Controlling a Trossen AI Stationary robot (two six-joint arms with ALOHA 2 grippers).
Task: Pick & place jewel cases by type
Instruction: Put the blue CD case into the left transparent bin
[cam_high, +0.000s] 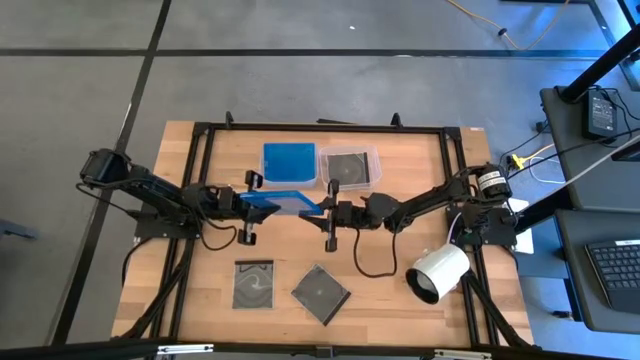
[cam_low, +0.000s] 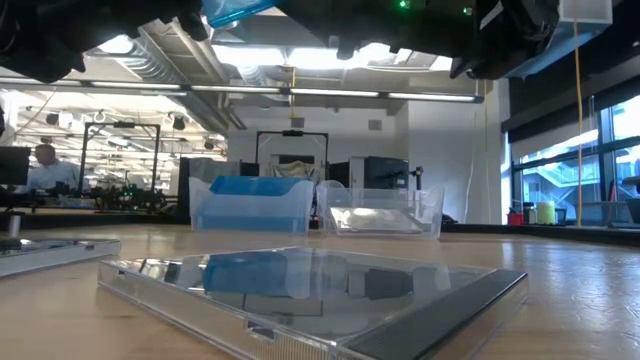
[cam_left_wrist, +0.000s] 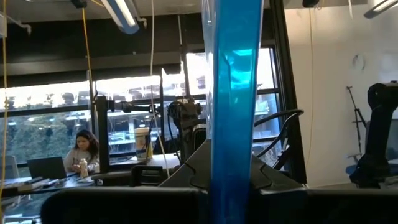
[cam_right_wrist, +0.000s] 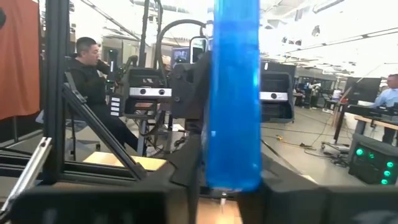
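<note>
Between the two grippers, above the middle of the table, a blue jewel case (cam_high: 285, 203) hangs in the air, gripped at both ends: the left gripper (cam_high: 250, 203) is clamped shut on its nine o'clock edge, and the right gripper (cam_high: 330, 207) has its fingers pinched onto the three o'clock edge. Both wrist views look straight along the case's thin edge, which stands as a blue strip between each arm's own fingers, so it is held squarely. This looks like a handover, one arm passing the case to the other so it can reach the right tub; which arm will let go cannot be told. At twelve o'clock from the held case, at the far side of the table, two clear tubs stand side by side. The left tub (cam_high: 289, 163) holds blue, seemingly one or more blue cases lying flat; the right tub (cam_high: 349, 166) holds a dark case. So the sorting is by colour, and the held case likely belongs in the left tub. Near the table's six o'clock edge two more dark cases wait, one square to the table (cam_high: 253, 284) and one turned cornerwise (cam_high: 321, 293) just beside it. A white cylinder (cam_high: 438, 272) lies at about four o'clock, well apart from the cases.
</note>
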